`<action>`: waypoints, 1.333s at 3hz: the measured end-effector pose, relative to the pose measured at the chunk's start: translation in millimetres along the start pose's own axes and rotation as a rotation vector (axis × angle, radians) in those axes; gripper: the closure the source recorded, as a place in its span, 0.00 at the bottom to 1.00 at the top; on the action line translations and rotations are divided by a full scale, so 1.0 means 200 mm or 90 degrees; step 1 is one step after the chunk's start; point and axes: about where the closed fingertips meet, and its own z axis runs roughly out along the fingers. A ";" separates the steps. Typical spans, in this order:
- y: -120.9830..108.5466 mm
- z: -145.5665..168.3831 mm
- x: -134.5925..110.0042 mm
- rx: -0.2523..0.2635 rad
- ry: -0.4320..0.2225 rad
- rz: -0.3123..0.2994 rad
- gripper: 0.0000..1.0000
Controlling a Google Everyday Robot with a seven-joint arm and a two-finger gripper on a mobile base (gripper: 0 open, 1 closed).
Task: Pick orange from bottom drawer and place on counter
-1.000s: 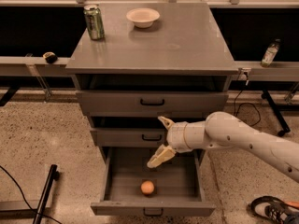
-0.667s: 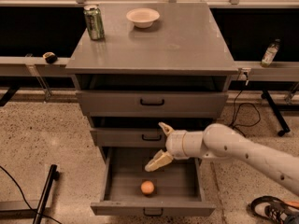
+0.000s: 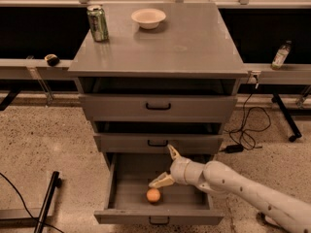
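Observation:
The orange point(image 3: 153, 195) lies on the floor of the open bottom drawer point(image 3: 116, 191), near its middle. My gripper point(image 3: 166, 166) reaches in from the right on a pale arm, just above and to the right of the orange. It is open: one finger point(image 3: 172, 152) points up by the middle drawer's front, the other point(image 3: 160, 180) points down-left, its tip close to the orange's top. It holds nothing. The counter point(image 3: 189, 45) is the grey top of the cabinet.
A green can point(image 3: 97, 23) and a pale bowl point(image 3: 148, 18) stand at the back of the counter. Two shallower drawers point(image 3: 158, 106) above are slightly pulled out. A small dark round object point(image 3: 51, 59) sits on the left ledge, a bottle point(image 3: 280, 55) on the right. Cables lie on the floor at right.
My gripper has dropped lower into the bottom drawer, toward the orange. The orange has not moved.

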 end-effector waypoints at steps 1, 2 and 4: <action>-0.09 0.06 0.27 0.013 -0.033 0.010 0.00; -0.09 0.06 0.25 0.006 -0.037 0.011 0.00; 0.18 0.26 0.71 -0.143 0.010 0.024 0.00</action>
